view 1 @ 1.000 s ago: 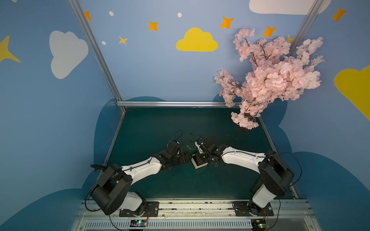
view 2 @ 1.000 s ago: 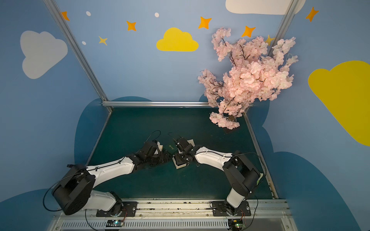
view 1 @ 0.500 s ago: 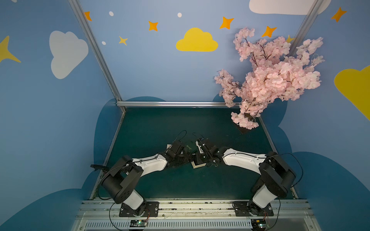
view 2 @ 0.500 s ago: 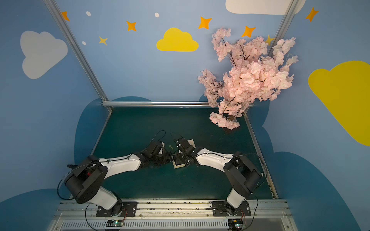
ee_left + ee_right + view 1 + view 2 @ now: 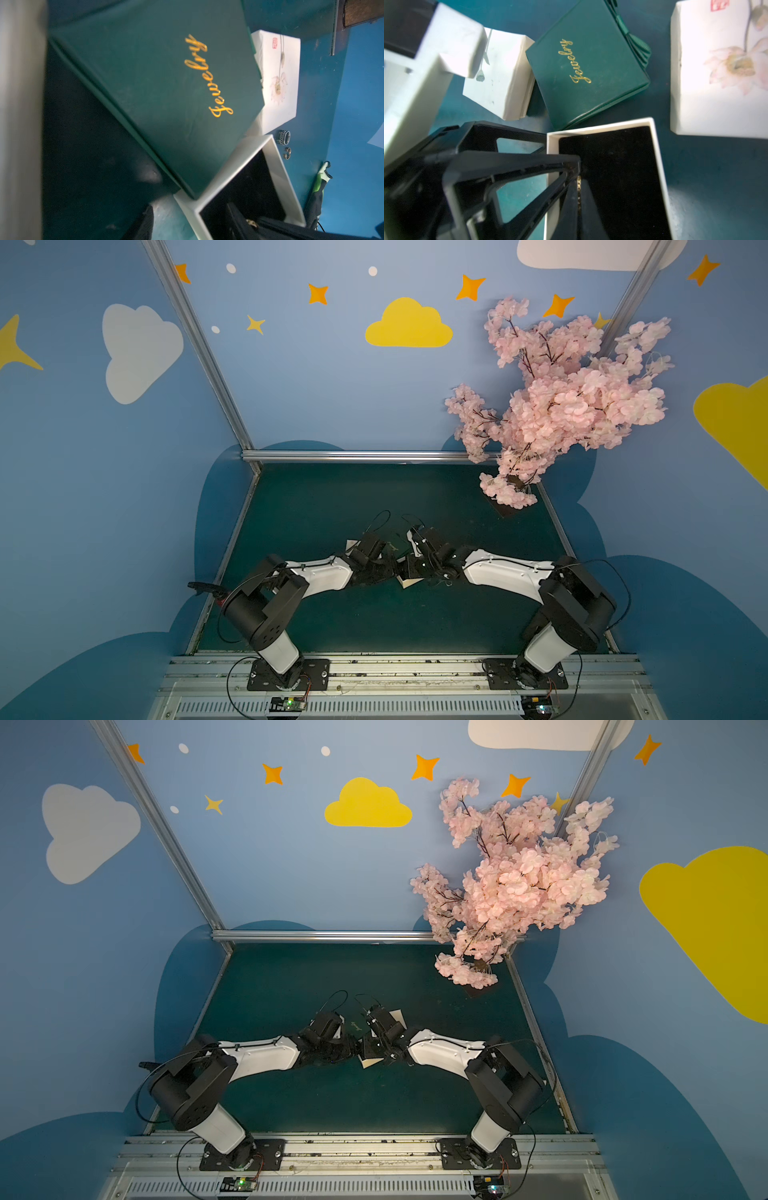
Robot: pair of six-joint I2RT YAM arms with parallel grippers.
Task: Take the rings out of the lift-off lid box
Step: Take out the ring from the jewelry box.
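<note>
Lower frame: right claw [image 5: 576,174] clamped on a thin gold chain [image 5: 579,187] inside the open white box [image 5: 658,158], green Jewelry box [image 5: 583,62] just beside; left claw [image 5: 352,1047] grip unclear.

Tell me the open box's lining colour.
Black lining; best seen in the right wrist view.

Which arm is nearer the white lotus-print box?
Right. The right arm passes just beside the lotus-print box in a top view; the left arm is on the far side of the green Jewelry box from it.
</note>
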